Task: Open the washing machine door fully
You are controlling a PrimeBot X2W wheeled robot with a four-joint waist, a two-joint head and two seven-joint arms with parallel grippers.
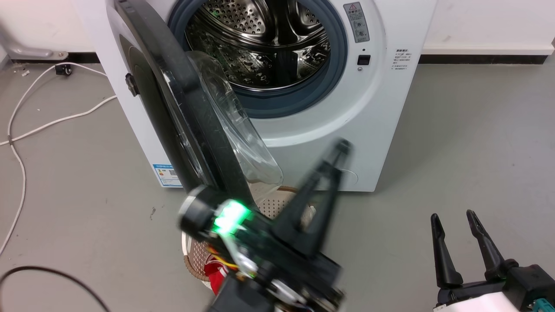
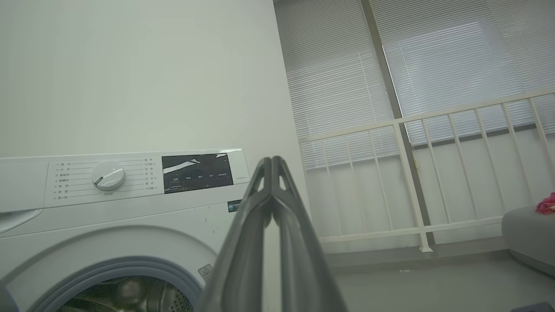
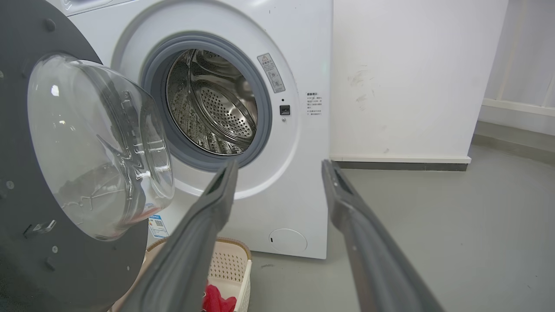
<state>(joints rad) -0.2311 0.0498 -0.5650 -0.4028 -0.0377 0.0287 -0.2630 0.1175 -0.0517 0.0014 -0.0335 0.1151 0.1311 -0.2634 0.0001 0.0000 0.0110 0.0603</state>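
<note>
Right up close, the left gripper point(image 2: 272, 162) is seen a bit blurry, its two fingers pressed together with nothing pinched between them. It's held in front of the washing machine point(image 1: 381, 108), near the lower edge of the door point(image 1: 173, 108). That door is swung out on its hinge on the robot's left, roughly edge-on to the head camera, with its clear glass bowl point(image 1: 234, 130) turned toward the opening. The grey-ringed opening is uncovered, so the steel drum point(image 1: 260, 39) can be looked straight into. One basket point(image 3: 230, 264) is parked on the floor under the door, partly hidden by the left arm, and a red cloth point(image 3: 217, 299) is lying in it. Two cables are counted on the floor: one white cable point(image 1: 45, 125) and one black cable point(image 1: 39, 268). The right gripper point(image 1: 453, 215) is seen low and well apart from the machine, fingers spread wide, nothing held.
</note>
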